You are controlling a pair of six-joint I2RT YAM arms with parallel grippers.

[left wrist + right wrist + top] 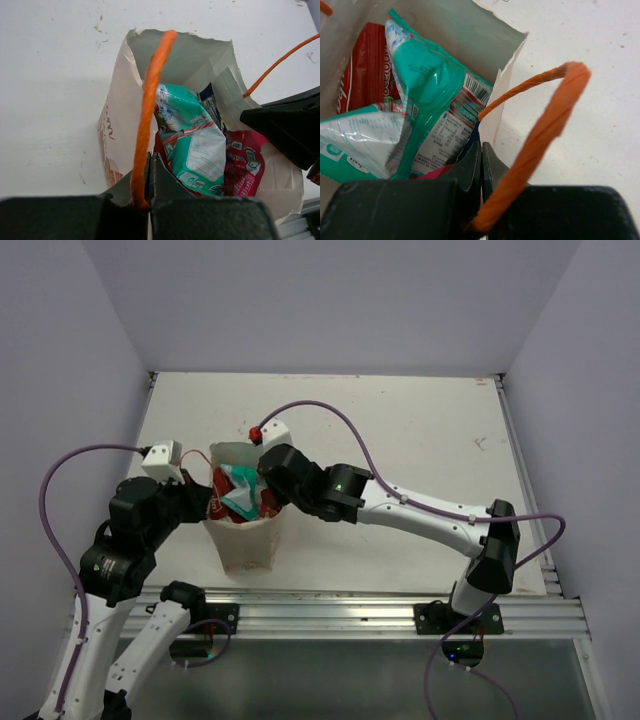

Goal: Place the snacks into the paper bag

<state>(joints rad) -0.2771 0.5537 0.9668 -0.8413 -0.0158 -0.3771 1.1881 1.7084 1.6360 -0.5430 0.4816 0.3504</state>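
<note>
Closest to the left wrist camera, the left gripper [150, 167] had its jaws pressed together on an orange string handle [148, 95]. The string rose from the slit between the black fingers and arched over the mouth of the paper bag [117, 125]. The right wrist camera showed much the same. The right gripper [481, 152] was closed, and the second orange handle [547, 125] ran down into the narrow gap between its fingers (pinched there, as far as that view allowed).

The paper bag stood upright and open, pale outside with some reddish print on one wall, its rim jagged and uneven. Inside, a teal-and-white packet [197, 145] lay uppermost, creased and tilted. A red packet [367, 70] sat behind it against the bag wall. A pink packet [245, 167] lay beside the teal one on the right gripper's side, and a sliver of a dark blue packet [209, 100] showed just past it. Whether anything lay beneath them could not be told.

Seen from above, the bag stood on the white tabletop [400, 430], close to its near edge and left of the middle. It was between the two grippers, with the left one at its left rim and the right one at its far right rim.
</note>
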